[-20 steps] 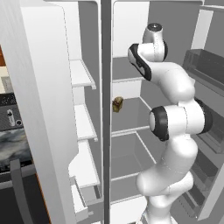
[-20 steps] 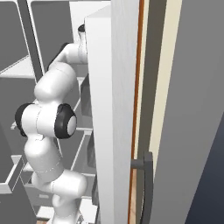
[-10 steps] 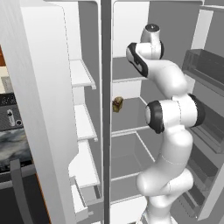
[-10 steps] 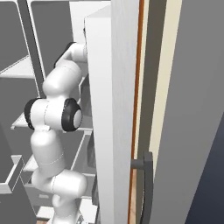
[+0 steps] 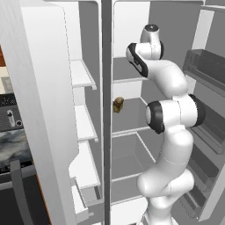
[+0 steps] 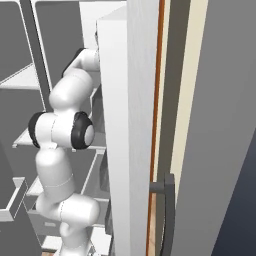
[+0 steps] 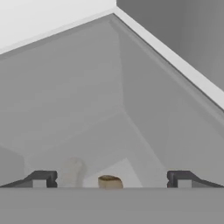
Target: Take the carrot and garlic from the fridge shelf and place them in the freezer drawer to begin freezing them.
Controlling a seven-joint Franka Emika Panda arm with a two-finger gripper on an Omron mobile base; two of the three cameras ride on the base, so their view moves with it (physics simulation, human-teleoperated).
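1. Garlic (image 7: 110, 181) shows in the hand view as a small tan-brown lump at the bottom middle, between the two dark fingertips (image 7: 40, 179) but apart from both.
2. Gripper (image 7: 111, 179) jaws stand wide open, one tip far to each side of the view, and they hold nothing and touch nothing.
3. Beside the garlic in the hand view stands a pale grey rounded shape; what it is cannot be told.
4. Grey walls of the fridge interior (image 7: 87, 87) meet in a corner ahead of the hand, with a light edge running across the top.
5. From the left base view, a boxy tan-brown item (image 5: 117, 104) sits on the fridge shelf (image 5: 132, 121) at its left side, toward the back, close to the centre divider (image 5: 106, 110).
6. The arm (image 5: 169, 114) rises from the lower right in that view and reaches up into the right compartment, above the shelf level of the boxy item.
7. The left compartment holds narrow white shelves (image 5: 83, 123) with nothing seen on them.
8. A pale grey box-shaped bin (image 6: 12, 200) shows at the left edge of the right base view; its contents cannot be told.
9. The carrot cannot be made out.
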